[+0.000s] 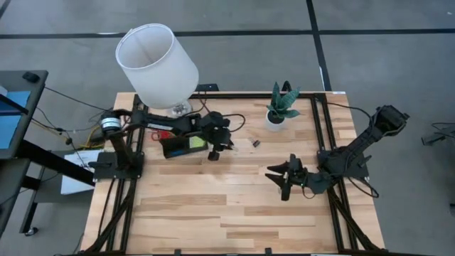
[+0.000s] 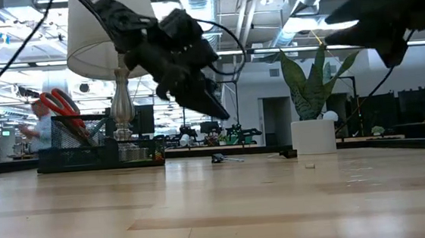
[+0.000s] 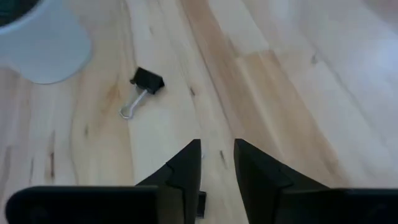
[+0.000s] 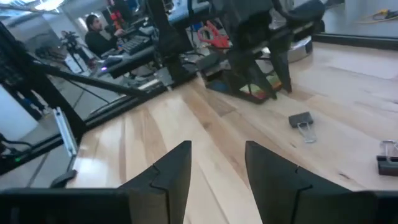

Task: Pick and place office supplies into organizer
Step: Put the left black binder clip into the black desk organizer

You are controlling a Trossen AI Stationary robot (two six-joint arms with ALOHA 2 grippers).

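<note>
Scissors (image 2: 61,105) with red handles stand upright in the black organizer (image 1: 183,146), which sits on the table (image 1: 234,206) by the base of the white-shaded lamp (image 1: 156,64). Just beside the tray, the left gripper (image 1: 215,149) hangs above the wood, its fingers (image 3: 186,168) slightly apart and holding nothing. Two black binder clips lie loose between the tray and the potted plant (image 1: 282,107). Well apart, the right gripper (image 1: 279,178) hovers with fingers spread, empty.

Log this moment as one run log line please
left gripper: open, empty, beside organizer | right gripper: open, empty, waiting | binder clips: loose on table
</note>
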